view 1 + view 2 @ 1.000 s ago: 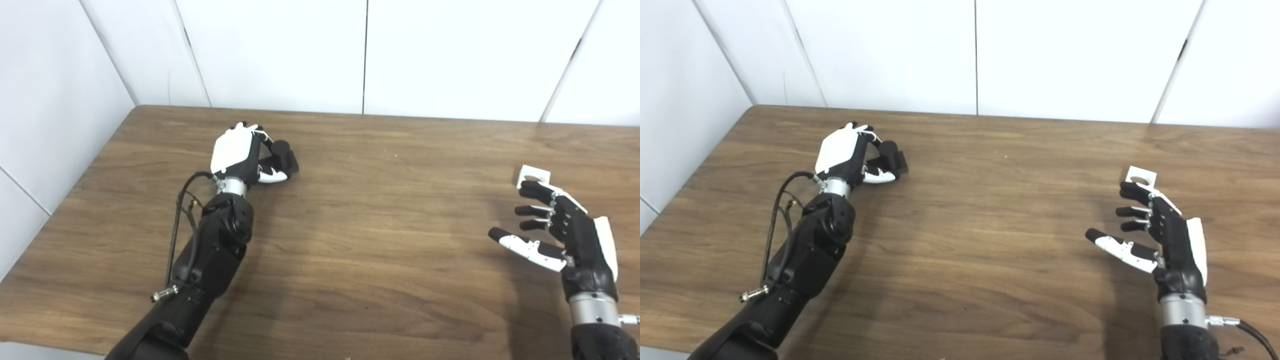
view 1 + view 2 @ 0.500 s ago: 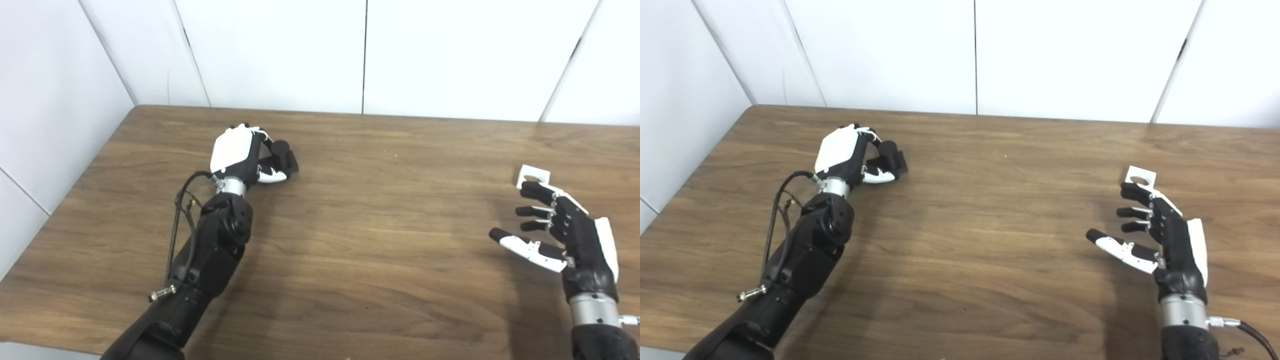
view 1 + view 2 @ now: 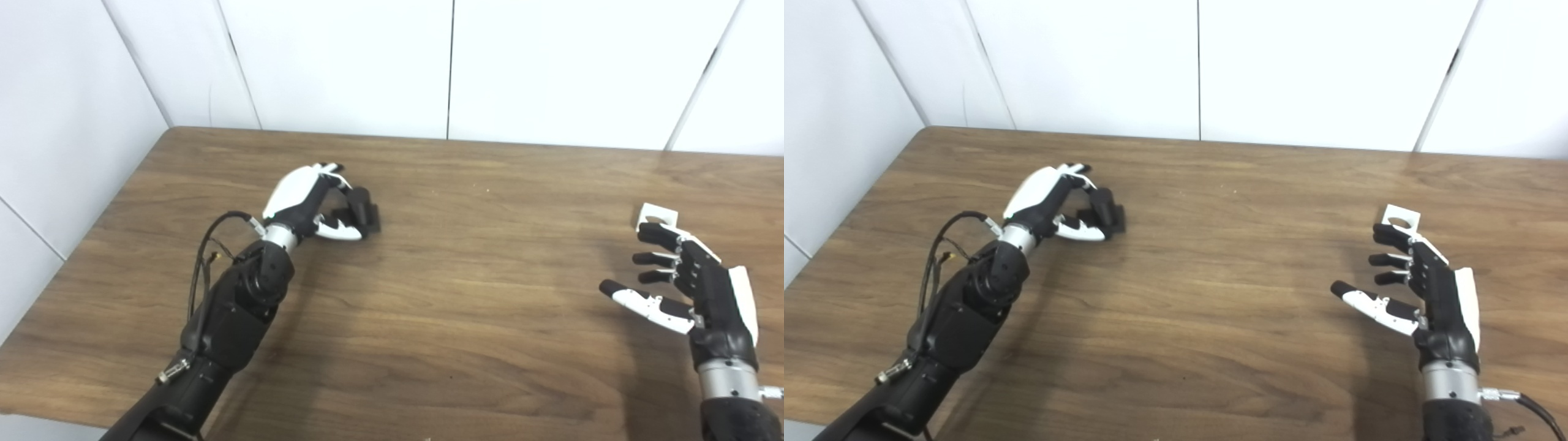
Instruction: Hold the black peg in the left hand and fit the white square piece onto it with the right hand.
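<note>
The black peg (image 3: 364,210), a short cylinder on a flat base, rests on the wooden table (image 3: 465,294) at the left. My left hand (image 3: 304,201) curls around it, fingers over the cylinder and thumb along the base's near side. The white square piece (image 3: 658,215), with a round hole, lies flat at the far right. My right hand (image 3: 689,283) hovers just in front of it, open with fingers spread and its topmost fingertip at the piece's near edge. Nothing is in that hand.
White wall panels (image 3: 343,61) stand behind the table and along its left side. A cable (image 3: 205,269) loops off my left forearm. The table's front edge runs along the bottom left.
My left hand has swung right and slightly nearer, and the black peg has moved with it. The view has shifted slightly. The right hand and white piece have stayed put.
</note>
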